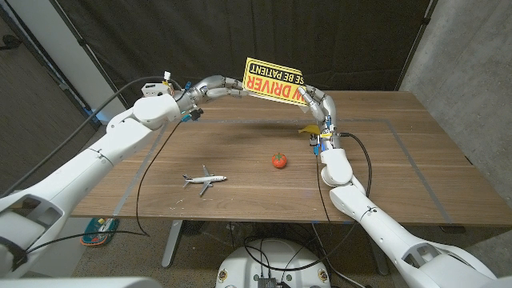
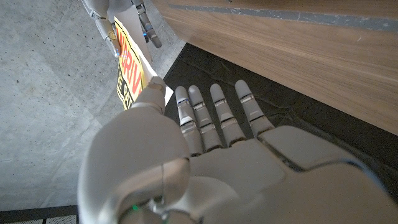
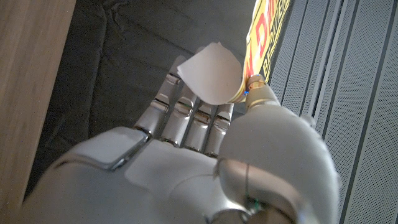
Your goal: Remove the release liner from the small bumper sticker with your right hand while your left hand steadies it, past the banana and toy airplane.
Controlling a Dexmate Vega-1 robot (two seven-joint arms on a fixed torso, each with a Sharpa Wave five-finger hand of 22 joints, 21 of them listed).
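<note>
The yellow bumper sticker [image 1: 274, 82] with black and red print hangs in the air over the table's far edge, held by my right hand alone. My left hand [image 1: 214, 85] is at its left end, not yet closed; the thumb [image 2: 152, 93] presses on the sticker [image 2: 129, 78] while the other fingers reach out straight. My right hand [image 1: 317, 102] holds the right lower corner. There a white corner of the release liner [image 3: 210, 74] curls away from the yellow sheet [image 3: 264, 28], between the thumb [image 3: 261, 94] and the fingers. The banana [image 1: 306, 128] lies by my right wrist, and the toy airplane [image 1: 204, 179] sits nearer the front.
A red tomato [image 1: 278, 160] sits mid-table between the airplane and the banana. The wooden table [image 1: 400, 160] has taped lines on it. A dark curtain hangs behind, and a concrete wall stands at the right. Cables trail off the left arm.
</note>
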